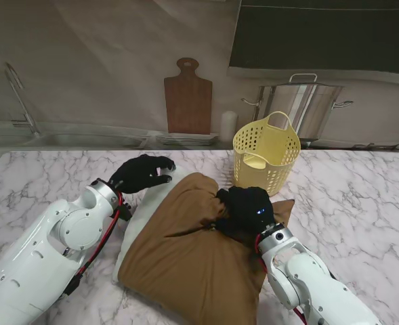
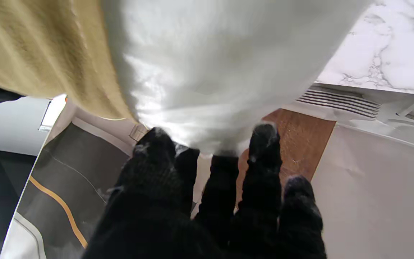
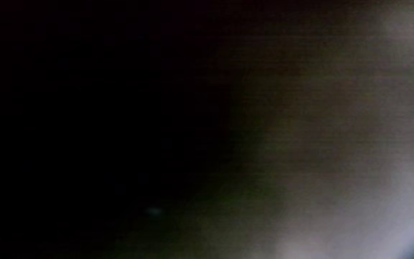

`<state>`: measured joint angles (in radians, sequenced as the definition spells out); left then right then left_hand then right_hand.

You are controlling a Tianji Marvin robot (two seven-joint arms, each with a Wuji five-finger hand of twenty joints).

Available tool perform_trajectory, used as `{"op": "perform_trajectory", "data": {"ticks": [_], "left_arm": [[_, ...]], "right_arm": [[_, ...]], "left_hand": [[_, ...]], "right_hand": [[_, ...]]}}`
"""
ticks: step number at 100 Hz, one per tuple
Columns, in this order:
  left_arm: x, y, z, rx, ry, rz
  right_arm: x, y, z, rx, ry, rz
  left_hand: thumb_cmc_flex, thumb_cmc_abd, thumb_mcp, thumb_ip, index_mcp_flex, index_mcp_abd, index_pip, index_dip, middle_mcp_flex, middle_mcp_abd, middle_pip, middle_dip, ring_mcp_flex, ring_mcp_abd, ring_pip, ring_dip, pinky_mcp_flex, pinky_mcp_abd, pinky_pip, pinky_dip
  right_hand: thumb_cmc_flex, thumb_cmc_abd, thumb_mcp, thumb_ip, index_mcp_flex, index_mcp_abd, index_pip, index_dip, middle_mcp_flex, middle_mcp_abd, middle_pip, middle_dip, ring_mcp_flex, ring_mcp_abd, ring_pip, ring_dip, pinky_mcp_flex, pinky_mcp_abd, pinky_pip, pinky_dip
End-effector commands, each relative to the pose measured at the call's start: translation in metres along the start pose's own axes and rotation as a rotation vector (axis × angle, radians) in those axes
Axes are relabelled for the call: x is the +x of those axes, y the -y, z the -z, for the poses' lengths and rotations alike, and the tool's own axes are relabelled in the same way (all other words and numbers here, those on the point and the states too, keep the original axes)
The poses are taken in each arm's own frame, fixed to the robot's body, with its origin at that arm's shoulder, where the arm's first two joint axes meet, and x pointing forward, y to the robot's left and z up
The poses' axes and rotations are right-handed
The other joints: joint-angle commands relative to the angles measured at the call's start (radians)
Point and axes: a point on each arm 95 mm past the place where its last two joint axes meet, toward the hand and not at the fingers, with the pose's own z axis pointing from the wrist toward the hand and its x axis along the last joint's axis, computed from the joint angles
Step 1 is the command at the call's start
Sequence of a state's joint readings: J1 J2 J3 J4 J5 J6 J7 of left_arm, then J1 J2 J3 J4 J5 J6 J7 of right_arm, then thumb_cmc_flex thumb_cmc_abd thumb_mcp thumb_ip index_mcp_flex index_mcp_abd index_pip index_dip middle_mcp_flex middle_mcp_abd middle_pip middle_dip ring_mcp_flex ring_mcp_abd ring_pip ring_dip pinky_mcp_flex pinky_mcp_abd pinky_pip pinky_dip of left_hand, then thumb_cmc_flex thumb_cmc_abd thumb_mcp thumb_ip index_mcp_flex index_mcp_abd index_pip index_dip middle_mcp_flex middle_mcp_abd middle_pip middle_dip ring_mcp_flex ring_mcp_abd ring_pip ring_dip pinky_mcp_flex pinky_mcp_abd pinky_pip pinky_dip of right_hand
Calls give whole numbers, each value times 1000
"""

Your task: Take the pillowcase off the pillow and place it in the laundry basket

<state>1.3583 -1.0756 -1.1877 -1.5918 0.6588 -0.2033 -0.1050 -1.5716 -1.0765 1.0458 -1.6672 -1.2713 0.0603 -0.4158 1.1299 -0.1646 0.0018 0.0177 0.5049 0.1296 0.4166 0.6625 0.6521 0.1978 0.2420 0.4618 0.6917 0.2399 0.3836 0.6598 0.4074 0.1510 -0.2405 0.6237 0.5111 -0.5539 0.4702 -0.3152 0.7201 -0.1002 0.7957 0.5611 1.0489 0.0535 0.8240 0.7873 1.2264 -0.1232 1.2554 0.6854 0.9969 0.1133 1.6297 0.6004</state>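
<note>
A brown pillowcase (image 1: 185, 250) covers most of a white pillow (image 1: 148, 200) lying on the marble table (image 1: 43, 183). The pillow's bare end sticks out at the left, far side. My left hand (image 1: 141, 172), in a black glove, is open at that white end; the left wrist view shows its fingertips (image 2: 262, 138) pressed into the white pillow (image 2: 210, 64) beside the brown pillowcase (image 2: 41, 50). My right hand (image 1: 246, 210) is shut on a bunched fold of the pillowcase near its far right side. The right wrist view is dark and blurred. A yellow laundry basket (image 1: 267, 152) stands just beyond the right hand.
A wooden cutting board (image 1: 187, 96) leans on the back wall beside a white cylinder (image 1: 229, 125). A steel pot (image 1: 307, 105) stands behind the basket. A sink with a tap (image 1: 23, 101) lies at the back left.
</note>
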Motion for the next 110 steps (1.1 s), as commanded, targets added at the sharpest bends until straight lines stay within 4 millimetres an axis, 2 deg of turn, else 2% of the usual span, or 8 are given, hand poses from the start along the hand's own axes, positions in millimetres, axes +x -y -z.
{"op": "perform_trajectory", "data": {"ticks": [1, 12, 33, 58, 65, 70, 83, 110], "left_arm": [[-1, 10, -2, -10, 3, -19], [-9, 22, 1, -2, 24, -49], [-31, 43, 10, 14, 96, -59], [-66, 42, 22, -10, 179, 57], [-70, 38, 23, -19, 174, 105], [-71, 34, 22, -25, 167, 146], [-68, 28, 12, -78, 157, 207], [-47, 13, -10, -110, 81, 378]], "right_arm": [[-3, -13, -3, -48, 5, -6], [-3, -21, 0, -114, 1, 4], [-3, -32, 8, -206, -24, 9], [1, -37, 9, -240, -76, 8], [5, -39, 8, -248, -95, 8], [7, -41, 6, -253, -111, 13], [13, -44, -1, -274, -155, 9], [20, -45, -7, -296, -207, -3]], "left_hand": [[-31, 84, -16, -20, -44, -9, -142, -80, -108, 35, -85, -110, -66, 14, -58, -61, -76, 25, 1171, -32], [-73, 102, -23, -22, -71, -8, -232, -164, -237, 56, -181, -203, -158, 25, -124, -142, -157, 46, 1087, -61], [-111, 82, -25, -21, -182, 12, -339, -237, -397, 85, -247, -296, -268, 47, -181, -235, -226, 65, 989, -87], [-158, -15, -31, -22, -334, 51, -438, -336, -502, 120, -271, -372, -310, 66, -198, -274, -252, 74, 928, -100], [-212, -50, -19, -21, -371, 53, -438, -446, -522, 125, -270, -404, -315, 68, -204, -295, -250, 76, 909, -98], [-248, -72, -21, -21, -372, 59, -447, -500, -526, 129, -272, -413, -314, 71, -209, -305, -248, 80, 905, -97], [-348, -132, -25, -31, -369, 98, -448, -540, -520, 145, -271, -418, -319, 82, -215, -321, -244, 85, 889, -106], [-397, -200, -23, -51, -369, 191, -425, -466, -352, 163, -242, -360, -211, 56, -176, -314, -167, 66, 940, -98]], "right_hand": [[321, 167, 425, 111, 71, -180, 174, 86, 8, -35, 144, 54, 105, -207, 143, 70, 27, -54, 29, -21], [325, 182, 412, 112, 57, -187, 182, 95, -5, -42, 152, 53, 104, -210, 128, 64, 22, -61, 19, -26], [327, 197, 395, 112, 44, -202, 192, 107, -16, -57, 161, 50, 104, -207, 105, 54, 8, -67, 0, -30], [328, 208, 382, 109, 37, -224, 198, 116, -22, -71, 163, 49, 105, -202, 89, 47, -5, -68, -16, -31], [327, 210, 378, 110, 36, -228, 198, 117, -24, -73, 162, 48, 105, -201, 86, 45, -7, -69, -18, -30], [326, 211, 375, 109, 35, -232, 198, 117, -23, -76, 162, 47, 105, -201, 84, 45, -9, -69, -21, -30], [324, 217, 364, 110, 30, -248, 197, 120, -26, -90, 159, 46, 105, -198, 76, 41, -17, -71, -27, -28], [323, 225, 346, 113, 26, -269, 198, 122, -30, -107, 151, 43, 104, -190, 58, 35, -30, -73, -38, -24]]}}
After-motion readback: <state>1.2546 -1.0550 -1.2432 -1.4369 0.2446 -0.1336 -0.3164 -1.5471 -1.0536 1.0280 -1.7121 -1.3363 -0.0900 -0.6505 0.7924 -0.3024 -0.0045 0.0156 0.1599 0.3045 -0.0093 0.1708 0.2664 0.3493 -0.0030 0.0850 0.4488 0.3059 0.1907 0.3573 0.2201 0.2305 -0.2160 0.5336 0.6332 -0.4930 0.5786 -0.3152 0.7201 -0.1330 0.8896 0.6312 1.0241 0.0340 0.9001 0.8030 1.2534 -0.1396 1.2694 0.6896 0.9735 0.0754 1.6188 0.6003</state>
